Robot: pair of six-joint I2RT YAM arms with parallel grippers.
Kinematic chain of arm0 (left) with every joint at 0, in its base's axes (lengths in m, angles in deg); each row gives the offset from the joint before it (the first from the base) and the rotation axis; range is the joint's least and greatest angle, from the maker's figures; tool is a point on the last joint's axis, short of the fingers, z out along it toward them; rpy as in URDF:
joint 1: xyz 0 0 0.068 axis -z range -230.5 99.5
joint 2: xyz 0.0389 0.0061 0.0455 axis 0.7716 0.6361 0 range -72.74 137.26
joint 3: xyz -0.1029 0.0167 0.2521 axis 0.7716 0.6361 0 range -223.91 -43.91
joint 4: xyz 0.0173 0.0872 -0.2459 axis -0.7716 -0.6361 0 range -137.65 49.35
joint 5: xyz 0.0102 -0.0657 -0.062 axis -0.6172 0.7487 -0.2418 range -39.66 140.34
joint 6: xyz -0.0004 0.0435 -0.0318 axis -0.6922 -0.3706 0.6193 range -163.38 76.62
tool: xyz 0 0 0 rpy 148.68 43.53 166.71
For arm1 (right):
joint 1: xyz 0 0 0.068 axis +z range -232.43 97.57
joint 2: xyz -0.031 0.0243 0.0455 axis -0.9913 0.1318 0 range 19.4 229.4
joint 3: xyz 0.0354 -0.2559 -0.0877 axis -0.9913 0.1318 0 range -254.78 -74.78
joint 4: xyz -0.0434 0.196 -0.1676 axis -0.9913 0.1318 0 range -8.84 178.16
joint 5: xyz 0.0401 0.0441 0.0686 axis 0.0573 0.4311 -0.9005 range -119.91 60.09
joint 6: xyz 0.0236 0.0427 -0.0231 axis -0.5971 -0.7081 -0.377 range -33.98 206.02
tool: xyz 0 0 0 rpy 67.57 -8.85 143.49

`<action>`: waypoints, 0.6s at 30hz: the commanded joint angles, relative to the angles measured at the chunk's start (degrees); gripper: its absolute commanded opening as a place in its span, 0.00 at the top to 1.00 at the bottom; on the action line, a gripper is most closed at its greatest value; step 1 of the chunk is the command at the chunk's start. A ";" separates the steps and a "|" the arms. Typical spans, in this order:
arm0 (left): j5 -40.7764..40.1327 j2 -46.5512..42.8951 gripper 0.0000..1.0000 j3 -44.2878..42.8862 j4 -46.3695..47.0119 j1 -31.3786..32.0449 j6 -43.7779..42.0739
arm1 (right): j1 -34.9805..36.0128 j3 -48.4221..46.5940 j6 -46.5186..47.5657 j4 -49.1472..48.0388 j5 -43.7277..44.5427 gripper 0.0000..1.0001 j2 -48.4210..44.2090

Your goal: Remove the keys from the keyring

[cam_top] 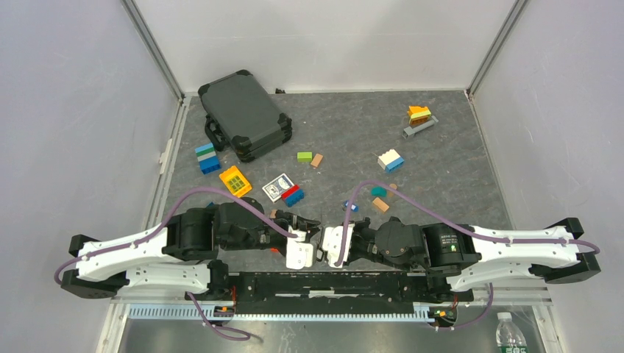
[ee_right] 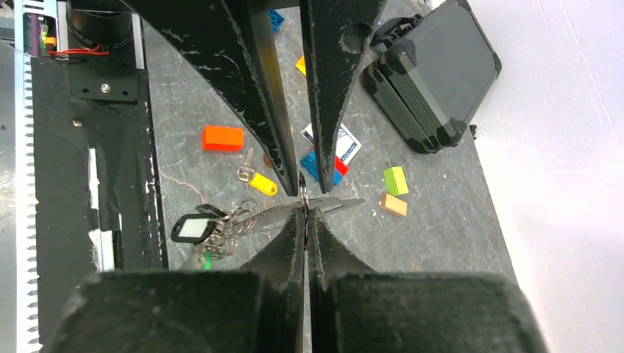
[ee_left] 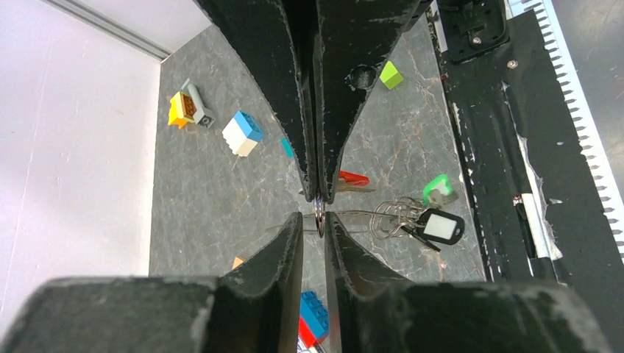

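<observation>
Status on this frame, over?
Right gripper shut on the keyring. Left gripper nearly shut, jaws either side of it. Keys bunched at one end. Nothing blocking.

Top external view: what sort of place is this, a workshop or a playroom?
Probably a robot test cell in a lab: a grey stone-patterned tabletop enclosed by plain white wall panels, two white-and-black robot arms bolted at its near edge, coloured plastic toy bricks scattered.
</observation>
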 commanded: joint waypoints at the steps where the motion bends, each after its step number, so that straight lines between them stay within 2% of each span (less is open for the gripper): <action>1: -0.63 0.24 0.78 -2.54 0.38 0.13 -1.71 | 0.06 -2.73 -0.39 -3.10 -0.58 1.00 -0.53; 18: 0.15 0.84 0.79 -2.27 1.10 0.05 -1.26 | 0.10 -2.19 -0.15 -5.02 -1.60 1.00 0.49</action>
